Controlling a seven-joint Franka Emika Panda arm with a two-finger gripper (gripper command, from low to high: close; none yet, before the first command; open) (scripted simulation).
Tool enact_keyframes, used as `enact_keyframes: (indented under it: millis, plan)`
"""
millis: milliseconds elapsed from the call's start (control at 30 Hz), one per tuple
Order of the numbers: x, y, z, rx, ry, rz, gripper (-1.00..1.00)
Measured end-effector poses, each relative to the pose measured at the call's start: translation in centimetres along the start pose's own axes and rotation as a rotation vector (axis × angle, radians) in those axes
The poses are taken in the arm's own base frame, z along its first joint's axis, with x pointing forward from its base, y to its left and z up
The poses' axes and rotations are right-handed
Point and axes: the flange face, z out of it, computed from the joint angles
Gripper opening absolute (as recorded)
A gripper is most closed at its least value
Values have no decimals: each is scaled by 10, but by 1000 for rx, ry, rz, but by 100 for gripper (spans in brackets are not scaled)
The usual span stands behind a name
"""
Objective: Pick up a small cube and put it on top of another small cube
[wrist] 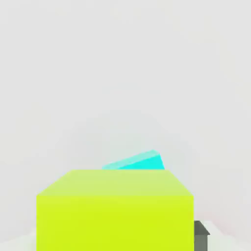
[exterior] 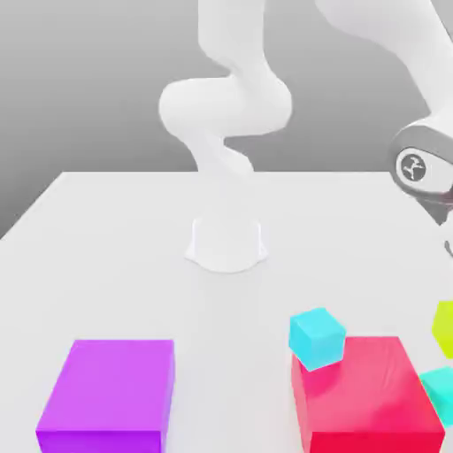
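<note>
A white robot arm rises from a round base (exterior: pixel 226 243) set on a white counter (exterior: pixel 115 239) (the base sits near the middle of the exterior view). The arm loops upward and arches over to about two o'clock, where its grey wrist (exterior: pixel 423 168) hangs at the exterior view's right edge.

Below that wrist, at about four o'clock in the exterior view, the small lime cube (exterior: pixel 444 329) is raised above the counter, cut off by the picture's edge. In the hand view the same lime cube (wrist: pixel 115 211) sits close to the camera, with one dark fingertip (wrist: pixel 201 235) just visible against its side. The hand is closed around the lime cube, its fingers pressed in on the cube's sides.

The small teal cube (exterior: pixel 440 394) rests on the counter at about five o'clock in the exterior view, just beneath the lime cube and just beside the red block (exterior: pixel 367 398), on the block's right side. The hand view shows a sliver of a teal cube (wrist: pixel 137 162) on the counter just beyond the lime cube's upper edge.

A lighter cyan cube (exterior: pixel 317 337) sits on top of the far-left corner of the red block, touching it. A large purple block (exterior: pixel 111 396) lies flat at about seven o'clock, well apart from the other things.
</note>
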Motion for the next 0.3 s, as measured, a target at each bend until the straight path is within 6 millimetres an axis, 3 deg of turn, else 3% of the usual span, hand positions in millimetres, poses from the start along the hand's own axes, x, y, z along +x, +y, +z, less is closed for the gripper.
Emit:
enact_keyframes:
  millis: [67,100,300]
  plan:
    - [0,1,26,-4,1,-8,-100]
    - [0,0,39,-4,1,-11,100]
    - [-1,0,45,-5,1,-12,100]
